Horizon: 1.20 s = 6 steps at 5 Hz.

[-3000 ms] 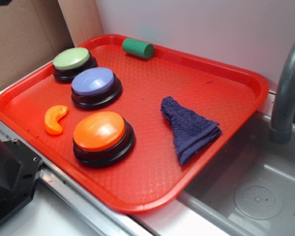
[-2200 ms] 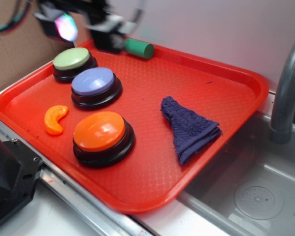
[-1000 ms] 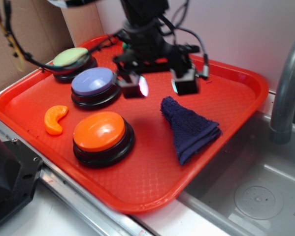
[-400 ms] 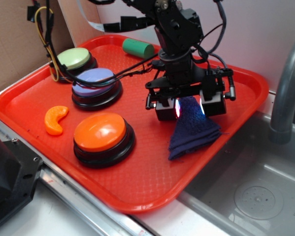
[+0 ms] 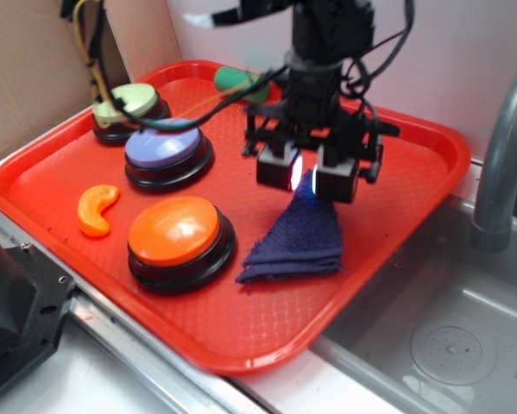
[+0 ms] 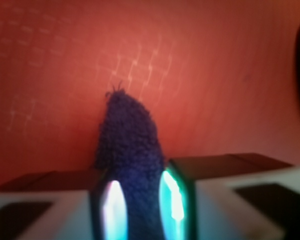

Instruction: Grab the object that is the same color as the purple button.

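The dark purple-blue rag (image 5: 299, 241) lies with its top corner in my gripper (image 5: 305, 179), which is closing on it above the middle of the red tray (image 5: 59, 164). Its lower edge still lies on the tray floor. In the wrist view the fuzzy rag (image 6: 129, 145) is between my two glowing pads (image 6: 173, 202). The purple button (image 5: 163, 148) stands on the tray to the left of the gripper, between a green-topped button (image 5: 127, 105) and an orange-topped button (image 5: 175, 231).
A green cylinder (image 5: 234, 79) lies at the tray's far edge, partly behind the arm. An orange crescent (image 5: 97, 209) sits near the tray's left edge. A steel sink (image 5: 448, 345) with a grey faucet (image 5: 504, 147) is to the right.
The arm came in from the upper left and dropped over the rag. The gripper is closing on the rag's top corner, and the cloth has shifted leftward.
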Motion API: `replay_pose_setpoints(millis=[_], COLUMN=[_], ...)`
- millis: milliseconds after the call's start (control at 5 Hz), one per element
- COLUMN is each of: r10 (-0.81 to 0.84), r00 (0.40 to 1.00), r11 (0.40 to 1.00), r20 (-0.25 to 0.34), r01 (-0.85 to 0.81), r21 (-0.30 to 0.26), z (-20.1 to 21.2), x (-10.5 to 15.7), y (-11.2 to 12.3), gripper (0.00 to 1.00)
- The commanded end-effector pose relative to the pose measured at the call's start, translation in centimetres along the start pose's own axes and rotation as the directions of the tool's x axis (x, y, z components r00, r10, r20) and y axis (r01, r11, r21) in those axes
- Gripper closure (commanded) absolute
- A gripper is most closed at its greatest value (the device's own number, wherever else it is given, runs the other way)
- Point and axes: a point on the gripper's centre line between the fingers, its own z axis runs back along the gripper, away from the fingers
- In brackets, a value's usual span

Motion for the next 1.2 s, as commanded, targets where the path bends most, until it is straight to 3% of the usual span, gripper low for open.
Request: replay_pose_setpoints(millis=[0,200,400,600,800,1000], r10=[-0.045,0.007,0.007,-0.087,-0.150,-0.203], r00=[0.902,0.903,0.945,0.968,0.965,0.946], r11=[0.999,0.998,0.992,0.984,0.971,0.952], r20=[0.430,0.430,0.327,0.235,0.217,0.254], r01=[0.042,0.022,0.035,0.120,0.185,0.251], r21=[0.016,-0.061,-0.120,-0.130,-0.150,-0.175], z=[9.2,9.2,6.7,3.6,0.6,-0.9], x=[1.2,1.5,1.5,0.2,-0.2,0.1], y=[9.9,10.4,7.6,3.3,0.7,-1.4], gripper=[1.00,0.00,0.00,0.00,0.00,0.00])
